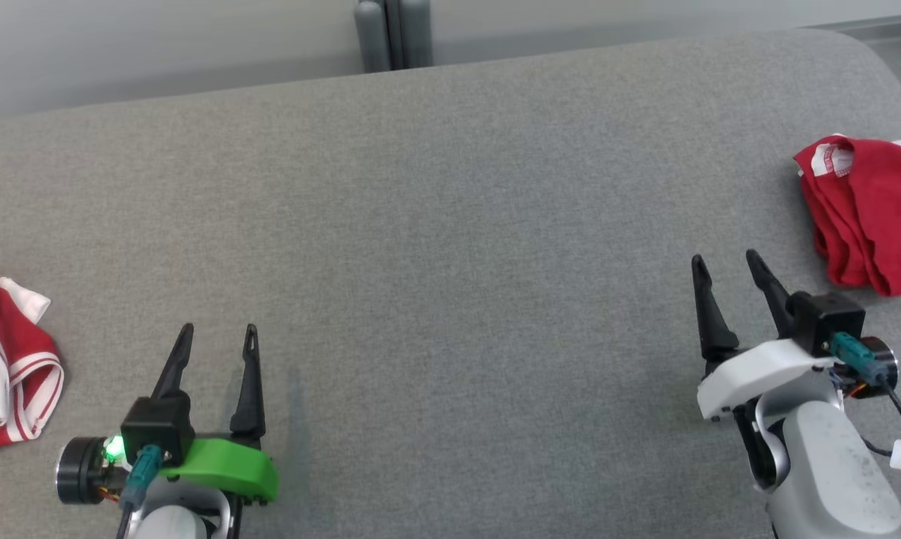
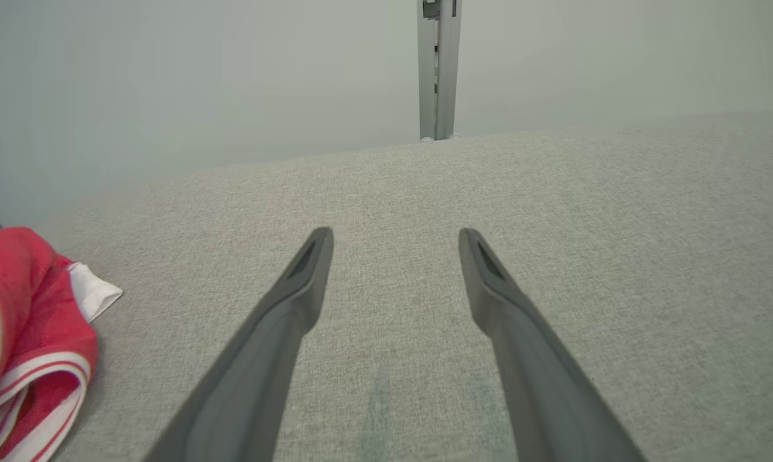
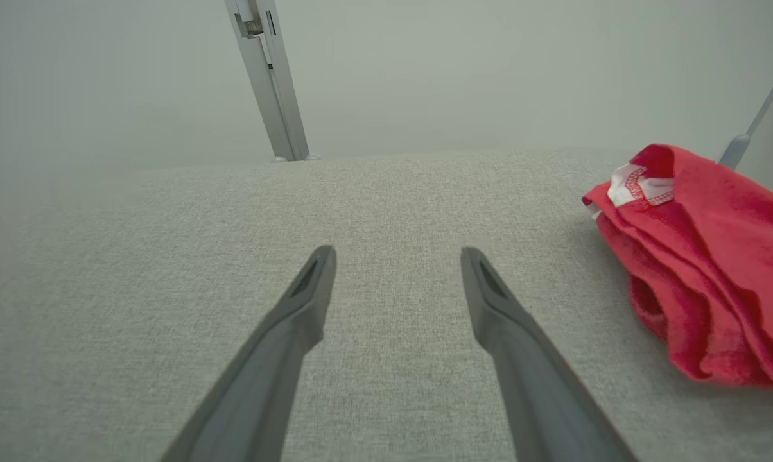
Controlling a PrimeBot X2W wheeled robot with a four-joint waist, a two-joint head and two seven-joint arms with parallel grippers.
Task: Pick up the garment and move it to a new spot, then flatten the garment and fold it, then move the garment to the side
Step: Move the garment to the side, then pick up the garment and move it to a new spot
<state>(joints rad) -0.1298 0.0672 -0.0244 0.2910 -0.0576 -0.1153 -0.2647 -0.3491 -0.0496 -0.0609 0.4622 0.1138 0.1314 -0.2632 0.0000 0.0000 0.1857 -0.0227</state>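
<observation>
Grey bench (image 1: 450, 224) in the head view: we find left hand (image 1: 219, 329) and right hand (image 1: 724, 256) both spread open, empty. Left wrist view: crumpled striped garment (image 2: 27, 333) lies at far left. Right wrist view: folded red garment (image 3: 701, 269) lies at right.

Likely a bare lab or test room: wide grey woven-fabric surface (image 1: 450, 224); plain pale wall (image 1: 159, 45) behind it; upright grey metal post (image 1: 393, 34).
</observation>
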